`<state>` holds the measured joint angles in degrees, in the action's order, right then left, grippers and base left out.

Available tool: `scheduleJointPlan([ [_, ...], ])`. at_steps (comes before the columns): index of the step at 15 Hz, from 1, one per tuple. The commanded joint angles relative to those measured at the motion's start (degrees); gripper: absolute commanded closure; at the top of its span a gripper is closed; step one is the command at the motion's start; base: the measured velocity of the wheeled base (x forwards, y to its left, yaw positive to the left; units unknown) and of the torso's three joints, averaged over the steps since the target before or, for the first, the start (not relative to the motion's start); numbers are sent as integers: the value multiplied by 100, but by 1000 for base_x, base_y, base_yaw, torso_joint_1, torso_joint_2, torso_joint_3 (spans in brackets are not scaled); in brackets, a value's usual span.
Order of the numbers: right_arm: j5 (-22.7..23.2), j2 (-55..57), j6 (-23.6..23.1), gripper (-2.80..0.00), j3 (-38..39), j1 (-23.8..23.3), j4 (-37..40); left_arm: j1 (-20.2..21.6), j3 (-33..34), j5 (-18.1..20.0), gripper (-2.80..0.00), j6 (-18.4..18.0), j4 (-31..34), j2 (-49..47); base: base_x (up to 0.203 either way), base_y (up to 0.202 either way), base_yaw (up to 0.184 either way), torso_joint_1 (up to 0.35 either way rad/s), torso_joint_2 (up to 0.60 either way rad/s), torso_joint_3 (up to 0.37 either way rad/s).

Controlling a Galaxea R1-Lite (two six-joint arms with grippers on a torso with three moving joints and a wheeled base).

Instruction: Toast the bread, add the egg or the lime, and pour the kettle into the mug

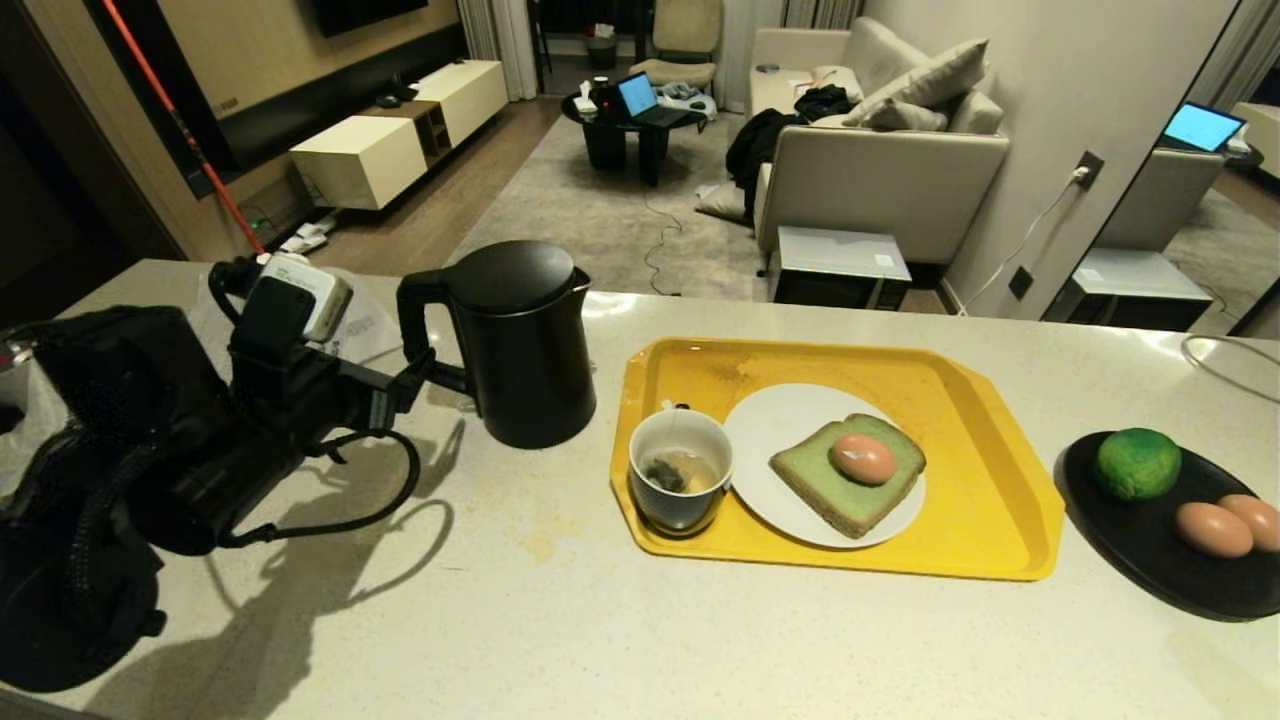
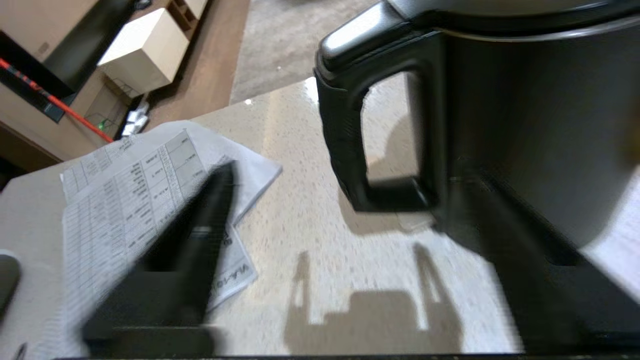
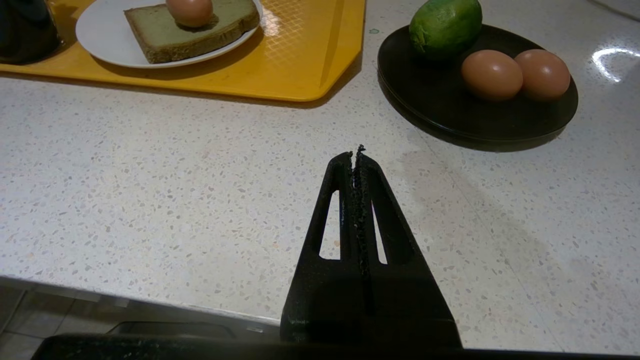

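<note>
Now the left gripper [image 1: 420,375] had its fingers wide apart, just beside the kettle [image 1: 525,345] handle, which stood upright. The kettle sat left of the yellow tray [image 1: 985,525]. The right gripper [image 3: 358,156] was pinched closed, farther away.

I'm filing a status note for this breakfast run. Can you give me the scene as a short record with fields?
kettle: upright on the counter, left of the tray, handle facing the left tool
left tool: open, beside the kettle handle, not holding it
right tool: shut, empty, low over the counter's near edge
bread: on the white plate
egg: resting on the bread
mug: on the yellow tray, teabag and liquid inside
lime: on the black plate with two brown eggs
</note>
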<state>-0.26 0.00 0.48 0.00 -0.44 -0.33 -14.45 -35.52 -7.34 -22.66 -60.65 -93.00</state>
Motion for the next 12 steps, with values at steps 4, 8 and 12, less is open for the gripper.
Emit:
scheduleJointPlan([
  [4, 0, 0, 4, 0, 18, 0, -2, -130, -587, -7, 0, -166, 1599, 1152, 0, 0, 0, 0, 0, 0],
  [8, 0, 0, -4, 0, 18, 0, -2, -348, -1606, -4, 0, -240, 2547, 1306, 0, 0, 0, 0, 0, 0],
  [12, 0, 0, 1, 0, 18, 0, -2, -299, -2775, -7, 0, -305, 2829, 1314, 0, 0, 0, 0, 0, 0],
])
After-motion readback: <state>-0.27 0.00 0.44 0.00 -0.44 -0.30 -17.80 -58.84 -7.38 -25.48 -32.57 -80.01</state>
